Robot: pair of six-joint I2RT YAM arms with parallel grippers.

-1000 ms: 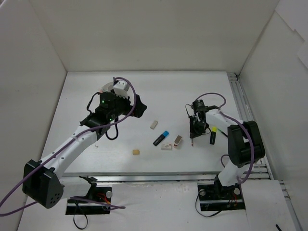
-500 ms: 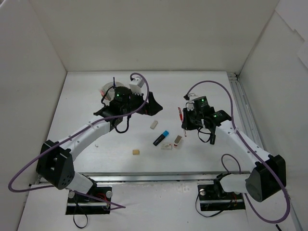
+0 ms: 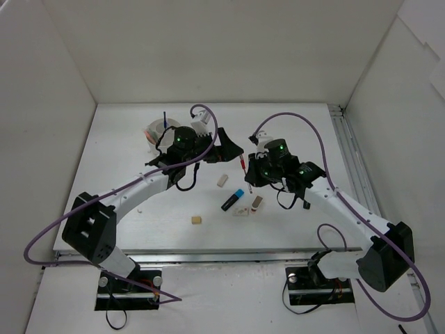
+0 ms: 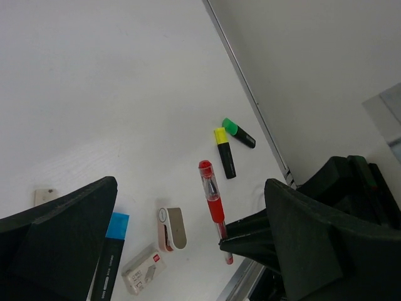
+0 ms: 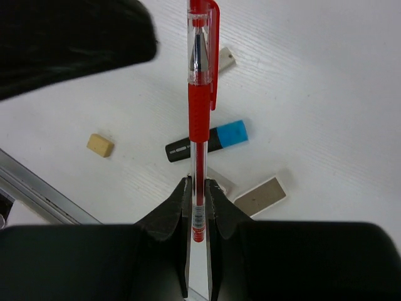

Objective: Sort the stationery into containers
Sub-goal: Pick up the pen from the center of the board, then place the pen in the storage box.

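- Right gripper (image 5: pixel 199 185) is clamped on the red pen (image 5: pixel 199 106) low on its clear barrel. Most of the pen sticks out past the fingertips, capped end away from the wrist.
- The pen is in the air over the middle of the tabletop (image 3: pixel 299 125), above the loose items.
- Left gripper (image 3: pixel 228 149) has its jaws spread wide and holds nothing. It sits just beside the pen on the side towards the pot.
- Pot (image 3: pixel 150 132) stands near the far left corner, a blue pen upright in it. The left arm's wrist lies between it and the red pen.
- My read is that this is either a handover or a carry across to the pot (can't tell which).
- If it's a handover, the left fingers should close on the red grip section above the right pads, and the right should let go only after that.
- If it's a carry, the left arm has to clear first. The long overhang makes the pen easy to knock askew.
- Under the path lie the blue-capped marker (image 3: pixel 233 200), white eraser (image 3: pixel 222 180) and beige eraser (image 3: pixel 197 220), so height should be kept.
- Yellow-capped marker (image 4: pixel 224 152) and green-capped marker (image 4: pixel 238 133) lie towards the right edge, beside the rail (image 3: pixel 341 139).
- The best open room is the bare strip along the far edge. The walls close in on three sides.
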